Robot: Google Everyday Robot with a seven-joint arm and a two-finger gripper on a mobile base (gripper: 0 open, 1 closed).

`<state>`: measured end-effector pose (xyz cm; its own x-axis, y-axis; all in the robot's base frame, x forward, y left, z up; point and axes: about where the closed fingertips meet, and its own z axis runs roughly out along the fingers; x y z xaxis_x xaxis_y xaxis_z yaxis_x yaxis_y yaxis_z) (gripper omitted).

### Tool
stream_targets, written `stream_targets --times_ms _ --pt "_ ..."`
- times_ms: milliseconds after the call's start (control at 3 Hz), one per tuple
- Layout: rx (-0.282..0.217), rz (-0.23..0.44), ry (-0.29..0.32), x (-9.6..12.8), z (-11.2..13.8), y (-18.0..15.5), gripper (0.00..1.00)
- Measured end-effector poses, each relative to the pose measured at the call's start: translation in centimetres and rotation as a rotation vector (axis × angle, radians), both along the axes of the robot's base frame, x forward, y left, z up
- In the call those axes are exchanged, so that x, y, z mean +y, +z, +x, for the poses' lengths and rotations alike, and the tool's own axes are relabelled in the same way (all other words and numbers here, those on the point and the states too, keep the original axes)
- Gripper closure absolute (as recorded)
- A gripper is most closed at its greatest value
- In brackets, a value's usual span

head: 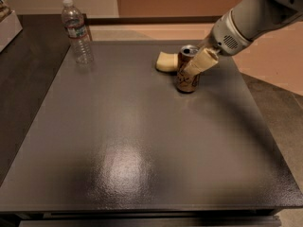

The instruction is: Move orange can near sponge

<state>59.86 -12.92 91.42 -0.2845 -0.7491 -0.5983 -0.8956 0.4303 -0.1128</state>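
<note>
Gripper (191,66), reaching in from upper right on a white arm, is letting go of the orange can (187,81) near its top, w/ one cream finger lying across its front. Can is standing upright on dark table (142,150) toward far edge, just beside the sponge (165,62). Water bottle (77,32) is standing at far-left corner.

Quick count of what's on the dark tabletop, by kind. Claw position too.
orange can: 1
sponge: 1
water bottle: 1
Total: 3
claw: reaching in from the right, letting go of the orange can, which stands right beside the sponge.
</note>
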Motion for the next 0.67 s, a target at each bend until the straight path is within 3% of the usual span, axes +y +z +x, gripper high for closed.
stream_targets --times_ms 667 --pt "0.014 0.012 -0.015 0.21 0.91 -1.05 0.14"
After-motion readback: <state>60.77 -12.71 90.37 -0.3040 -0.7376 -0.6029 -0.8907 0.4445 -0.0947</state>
